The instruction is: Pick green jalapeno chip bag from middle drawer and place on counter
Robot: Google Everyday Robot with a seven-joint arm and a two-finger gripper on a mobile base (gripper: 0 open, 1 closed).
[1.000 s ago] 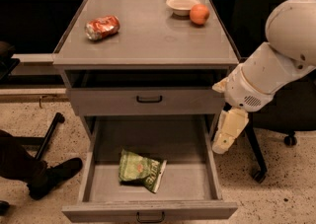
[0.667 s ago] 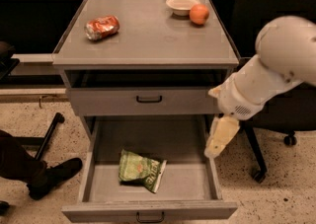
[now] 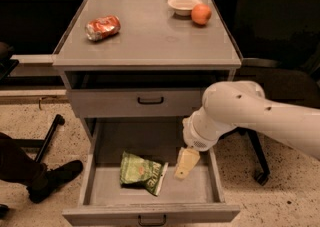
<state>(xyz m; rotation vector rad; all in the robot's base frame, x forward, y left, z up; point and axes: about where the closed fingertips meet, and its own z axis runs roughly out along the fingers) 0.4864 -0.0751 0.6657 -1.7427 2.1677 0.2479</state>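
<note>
On the floor, far left: a dark shoe [image 3: 54, 178] on speckled flooring; a black chair leg [image 3: 47, 138] beside the cabinet
Soda can [image 3: 102, 27]: dented, red-orange, lying on its side at the left of the counter
Counter [image 3: 150, 41]: flat grey cabinet top with a thin raised rim
Upper drawer [image 3: 115, 103]: closed; grey front with a black handle [image 3: 150, 100]
Middle drawer [image 3: 107, 191]: pulled out below the upper drawer; plain grey floor, low front panel
Green jalapeno chip bag [image 3: 141, 172]: lying flat on the drawer floor, left of centre; wrinkled, white end strip pointing right towards the gripper
Gripper [image 3: 186, 163]: cream-coloured, tilted down into the drawer; just beside the bag's right end, a narrow gap showing between them; holding nothing; it is spread wide open
Bowl [image 3: 184, 4]: white, at the counter's back right
Orange [image 3: 201, 14]: touching or just beside the bowl's right side
Arm [image 3: 250, 113]: white, reaching in from the right
Office chair [image 3: 280, 46]: black, right of the cabinet
</note>
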